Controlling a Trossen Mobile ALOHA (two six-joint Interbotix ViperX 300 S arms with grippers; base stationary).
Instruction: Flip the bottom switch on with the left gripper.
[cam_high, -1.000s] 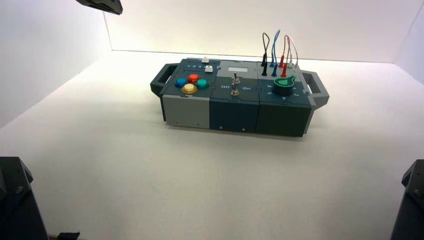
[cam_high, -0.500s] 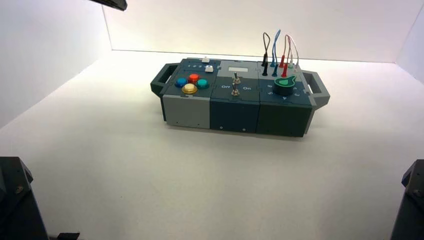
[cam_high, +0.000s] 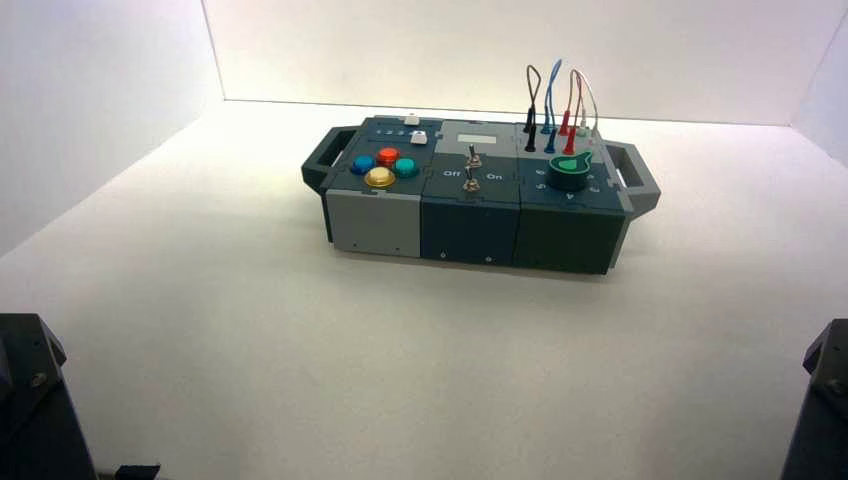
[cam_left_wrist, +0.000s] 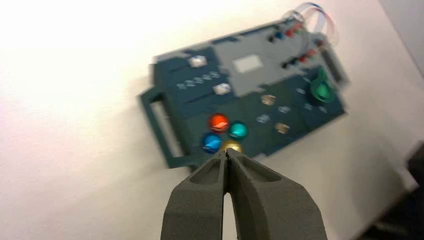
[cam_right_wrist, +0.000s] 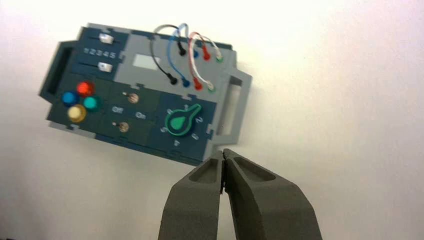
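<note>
The box (cam_high: 470, 215) stands at the middle of the white table. On its dark blue middle panel are two small silver toggles. The bottom switch (cam_high: 469, 183) is the nearer one, by the white words Off and On; it also shows blurred in the left wrist view (cam_left_wrist: 282, 128) and in the right wrist view (cam_right_wrist: 123, 127). My left gripper (cam_left_wrist: 227, 152) is shut and empty, held high above the box's front left, over the yellow button (cam_left_wrist: 231, 146). My right gripper (cam_right_wrist: 223, 152) is shut and empty, high off the box's front right corner. Neither gripper shows in the high view.
The twin toggle (cam_high: 473, 157) stands just behind the bottom switch. Left of it are coloured buttons (cam_high: 385, 167) and two sliders (cam_high: 418, 138). Right of it are a green knob (cam_high: 570, 172) and looped wires (cam_high: 560, 110). White walls enclose the table.
A dark part of the left arm at the high view's top left edge has slid out of the frame. The box and its switches have not moved.
</note>
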